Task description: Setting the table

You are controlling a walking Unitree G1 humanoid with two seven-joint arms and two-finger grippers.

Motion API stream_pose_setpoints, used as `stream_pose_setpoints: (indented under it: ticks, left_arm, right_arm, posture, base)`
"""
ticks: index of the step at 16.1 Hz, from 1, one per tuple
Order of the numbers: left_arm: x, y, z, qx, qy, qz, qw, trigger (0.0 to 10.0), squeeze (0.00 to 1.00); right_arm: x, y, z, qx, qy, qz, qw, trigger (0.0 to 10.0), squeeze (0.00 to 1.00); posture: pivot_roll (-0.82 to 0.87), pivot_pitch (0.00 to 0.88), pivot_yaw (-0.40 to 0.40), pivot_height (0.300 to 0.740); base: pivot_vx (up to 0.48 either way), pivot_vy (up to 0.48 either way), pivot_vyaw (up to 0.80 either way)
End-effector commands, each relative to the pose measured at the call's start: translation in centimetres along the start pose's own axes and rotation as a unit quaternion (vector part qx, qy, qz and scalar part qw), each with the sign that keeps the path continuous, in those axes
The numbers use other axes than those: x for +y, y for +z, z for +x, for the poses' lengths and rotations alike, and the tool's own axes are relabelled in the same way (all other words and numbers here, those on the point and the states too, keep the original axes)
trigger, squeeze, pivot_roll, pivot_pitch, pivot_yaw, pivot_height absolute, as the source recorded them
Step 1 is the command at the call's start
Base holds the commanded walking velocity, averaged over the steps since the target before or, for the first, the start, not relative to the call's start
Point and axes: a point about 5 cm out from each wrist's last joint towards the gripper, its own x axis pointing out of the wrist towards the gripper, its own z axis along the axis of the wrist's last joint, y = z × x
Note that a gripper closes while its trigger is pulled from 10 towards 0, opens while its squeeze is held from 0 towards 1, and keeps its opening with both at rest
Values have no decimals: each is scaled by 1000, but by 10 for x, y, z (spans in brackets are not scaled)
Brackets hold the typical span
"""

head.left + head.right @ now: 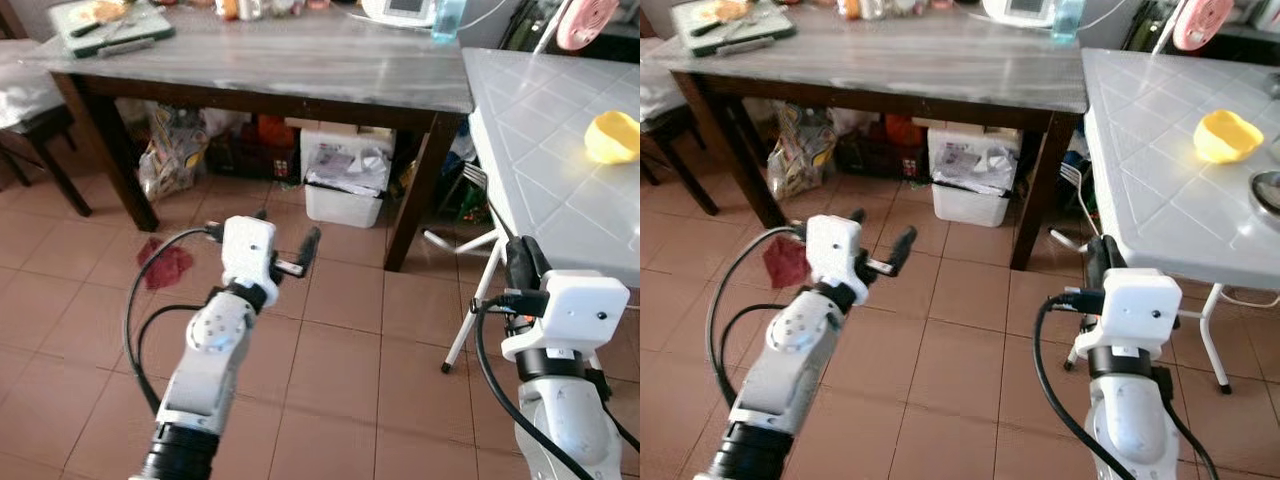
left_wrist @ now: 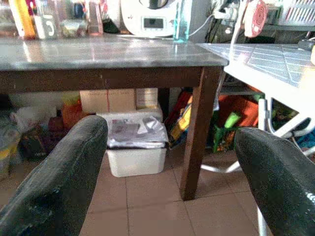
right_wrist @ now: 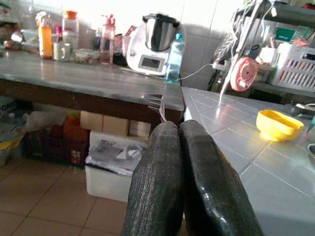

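Right wrist view: right gripper (image 3: pixel 179 132) jaws clenched on a fork (image 3: pixel 158 104), carried tines-up toward the white table (image 1: pixel 560 150) with the yellow bowl (image 1: pixel 611 137), while left gripper (image 1: pixel 285 240) hangs released over the floor.

A yellow bowl (image 1: pixel 611 137) sits on the white tiled table (image 1: pixel 540 130)

- The white tiled table (image 1: pixel 560 150) has a broad bare stretch along its near edge; a yellow bowl (image 1: pixel 612 137) sits toward its far right side.
- The right gripper (image 1: pixel 1097 256) is just beside that table's near left corner, fingers pressed together on a fork (image 3: pixel 157 104).
- Under the dark wooden table (image 1: pixel 300 62), a white bin (image 1: pixel 345 185) and bags block passage.
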Motion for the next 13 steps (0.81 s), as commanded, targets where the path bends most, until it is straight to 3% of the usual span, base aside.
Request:
stream_pose_setpoints:
  ticks: [1, 13]
  left_arm:
    - [-7, 3, 2, -7, -12, -2, 1000, 10000, 0]
    - [-12, 0, 6, -4, -25, -2, 1000, 10000, 0]
  right_arm:
    - [-4, 2, -1, -5, -2, -8, 1000, 10000, 0]
    - [-5, 1, 1, -7, -2, -12, 1000, 10000, 0]
  posture:
    - [13, 119, -28, 714]
    - [7, 105, -24, 714]
  base:
    - [341, 0, 0]
    - [350, 0, 0]
